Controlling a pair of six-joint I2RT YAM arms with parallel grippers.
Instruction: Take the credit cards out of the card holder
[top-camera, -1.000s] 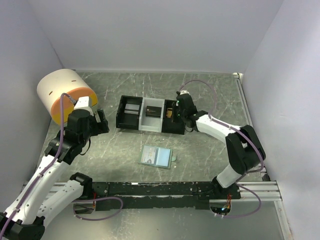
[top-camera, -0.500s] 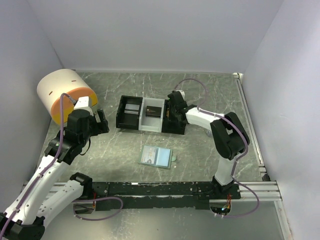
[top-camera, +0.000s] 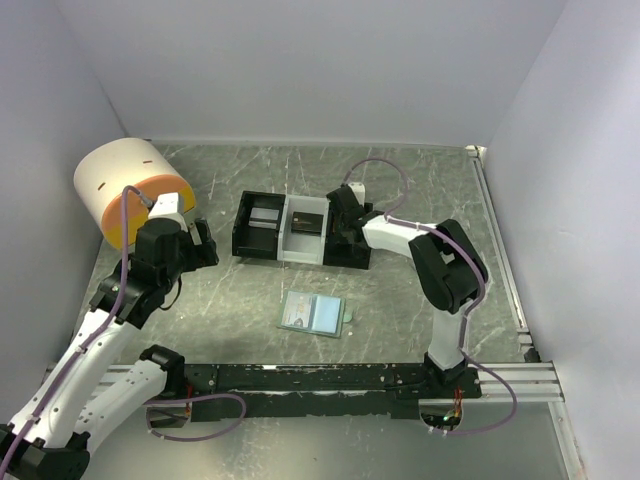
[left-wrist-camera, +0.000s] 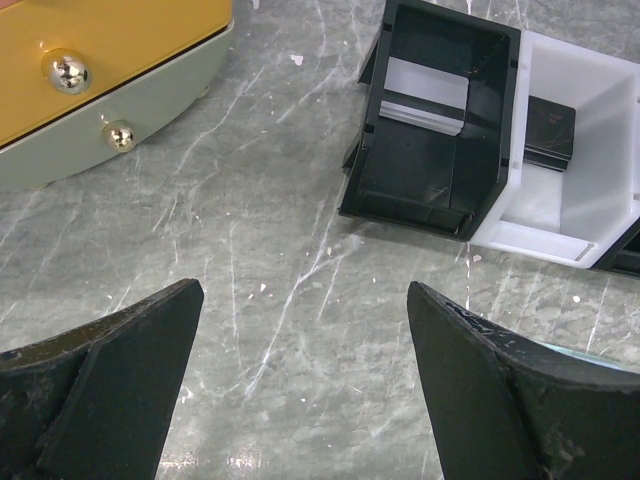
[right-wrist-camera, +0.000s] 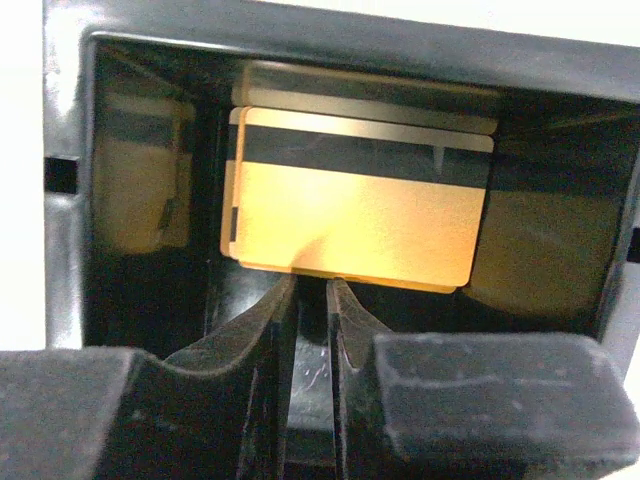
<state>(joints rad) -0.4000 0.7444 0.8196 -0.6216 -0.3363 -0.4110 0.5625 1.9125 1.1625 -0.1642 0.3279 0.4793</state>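
Black fingers of the right gripper stand almost together with a thin slit between them. Their tips are at the near edge of a gold plastic card with a black stripe; I cannot tell whether they nip it. The card lies inside the end compartment of a black-and-white plastic tray, with glossy walls close on both sides of the fingers.

The left gripper holds its fingers wide apart over bare grey-green marbled tabletop, with open room all round. A round orange-and-cream container sits ahead and to their left. The sage-green bifold card holder lies open behind the right fingers, toward the bases. Plain white walls enclose everything.
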